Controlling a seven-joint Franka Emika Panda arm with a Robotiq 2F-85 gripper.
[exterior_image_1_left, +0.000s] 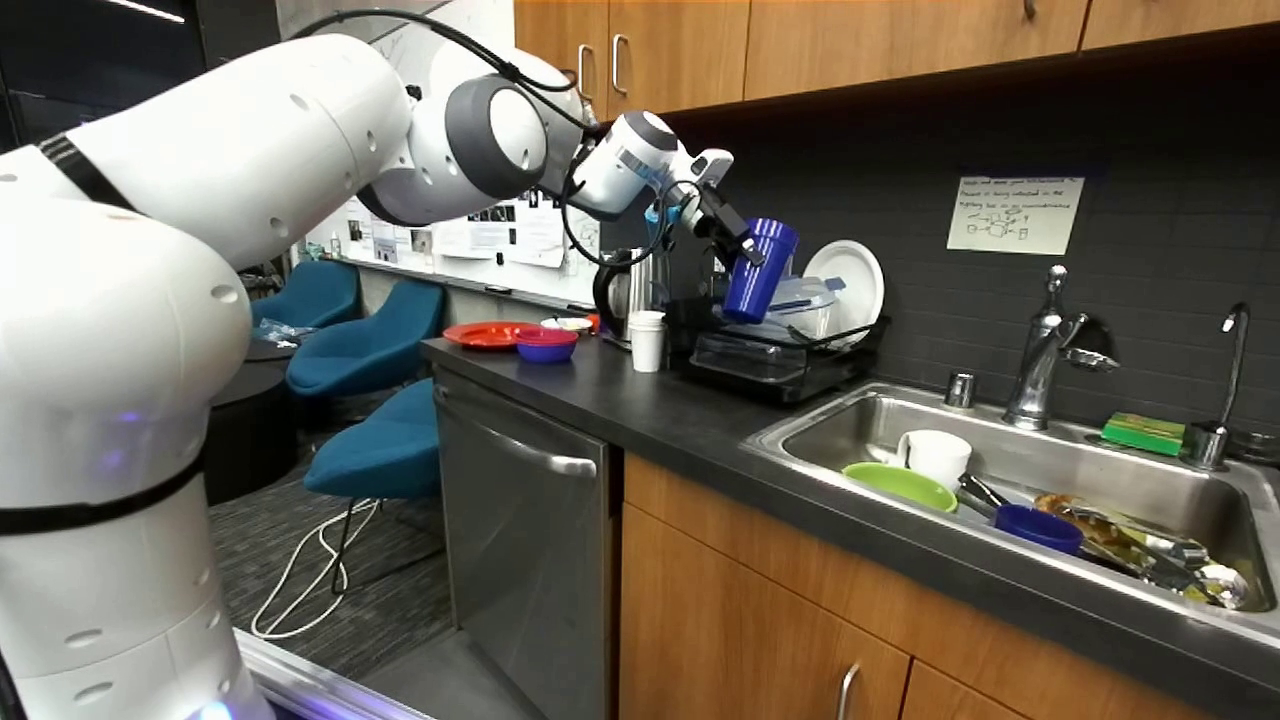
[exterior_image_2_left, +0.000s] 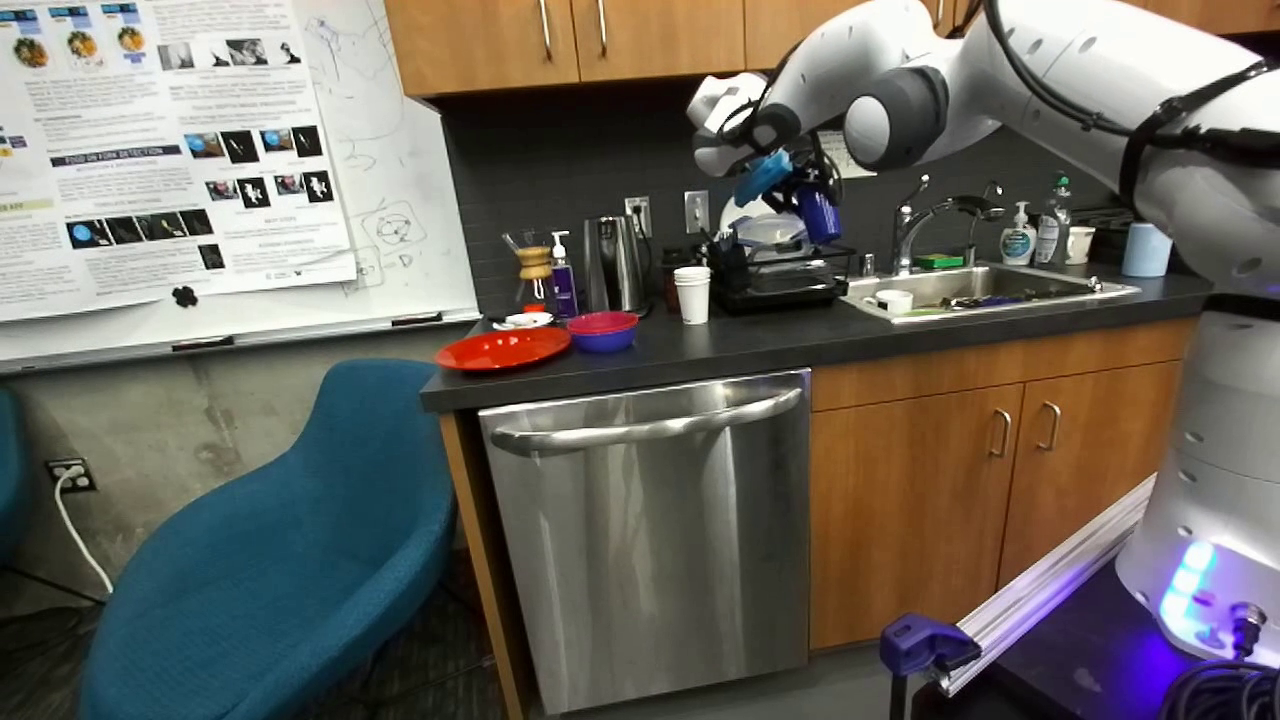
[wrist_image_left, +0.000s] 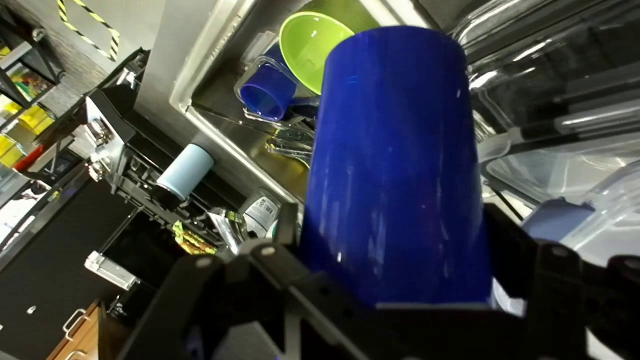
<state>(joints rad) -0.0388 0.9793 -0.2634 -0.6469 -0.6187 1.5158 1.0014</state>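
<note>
My gripper (wrist_image_left: 392, 222) is clamped on a tilted blue cup (exterior_image_1_left: 761, 278), spread only to the cup's width, just above or in front of the black dish rack (exterior_image_1_left: 815, 382); I cannot tell which from here. Clear plastic containers (exterior_image_1_left: 805, 308) and an upended white plate (exterior_image_1_left: 860, 277) crowd the rack close by the cup, and a stack of paper cups (exterior_image_1_left: 647, 345) stands near them on the counter (exterior_image_1_left: 690, 412). Farther out I see the sink (exterior_image_1_left: 828, 440), holding a green bowl (exterior_image_1_left: 900, 487), a white mug (exterior_image_1_left: 938, 457) and utensils (exterior_image_1_left: 1222, 583).
</note>
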